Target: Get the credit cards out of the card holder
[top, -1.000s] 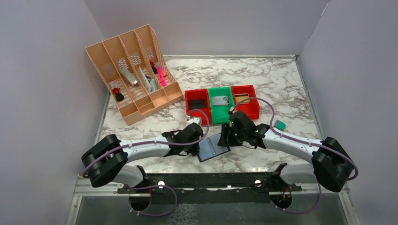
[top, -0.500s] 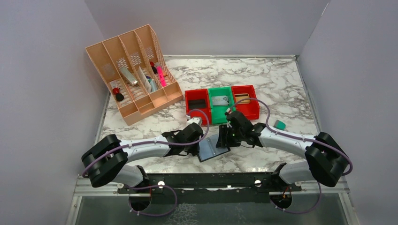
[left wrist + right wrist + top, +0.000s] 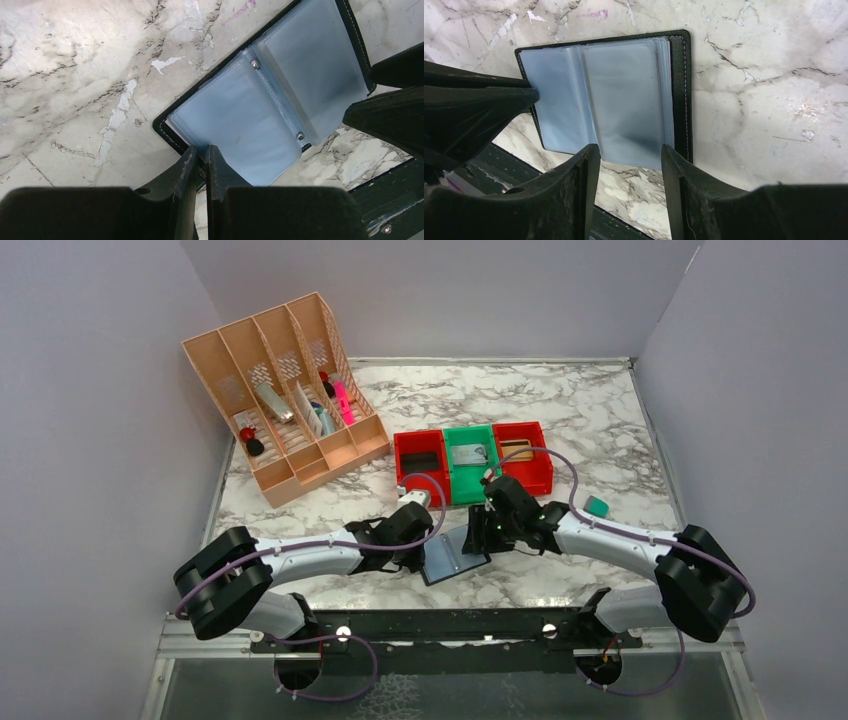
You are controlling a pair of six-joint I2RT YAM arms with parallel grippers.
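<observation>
The left end effector (image 3: 201, 151) is pinched narrow on the black rim midway along one short side of the card holder (image 3: 235, 125). The holder lies open on the marble surface (image 3: 75, 75) and spreads away from those tips toward the right end effector (image 3: 630, 148). That one stands about half open and grips nothing I can see. Its tips straddle the near edge of the clear sleeves (image 3: 624, 100) directly ahead of it; whether they touch cannot be told.

Risks, as I judge them:
- The sleeves look thin, slick and stacked, so the right jaws could close on plastic alone and drag the whole holder instead of a card.
- The left hold is only on the rim of a short side, so a hard pull might swivel the holder or slip it free.
- The two end effectors sit close together and could knock each other.

Counts:
- One peach organiser (image 3: 285, 390) with four slots, far beyond the left end effector.
- One card holder with two panels and two rivets (image 3: 255, 63).
- No credit cards can be made out in the cloudy sleeves.
- Three bins beyond the right end effector: red (image 3: 405, 445), green (image 3: 470, 485), red (image 3: 540, 475).
- One teal block (image 3: 597, 506) off to its right.
</observation>
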